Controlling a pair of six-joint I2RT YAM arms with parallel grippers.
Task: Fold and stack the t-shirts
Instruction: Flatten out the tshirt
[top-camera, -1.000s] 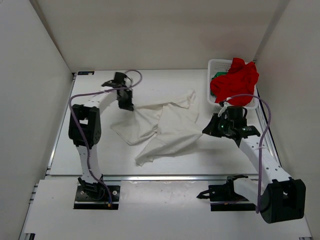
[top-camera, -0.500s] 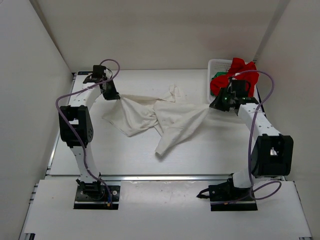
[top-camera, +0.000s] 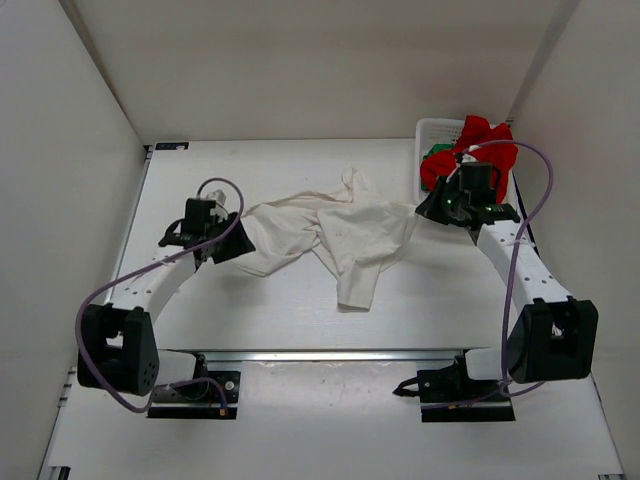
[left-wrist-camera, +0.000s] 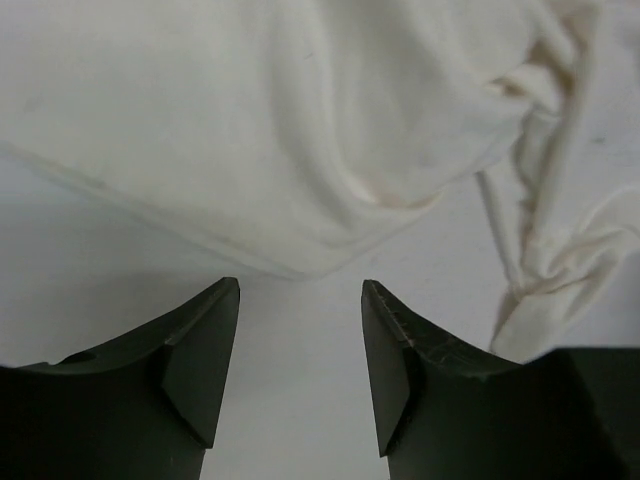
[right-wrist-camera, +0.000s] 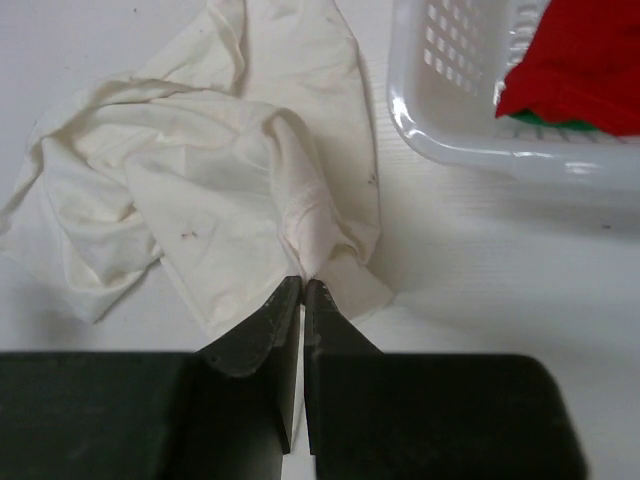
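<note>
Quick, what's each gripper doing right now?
Left gripper: open, holding nothing; the cream shirt lies just ahead.
Right gripper: closed, pinching an edge of the cream shirt.

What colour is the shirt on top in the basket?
Bright red. The shirt shows best in the right wrist view, lying in the white basket.
</note>
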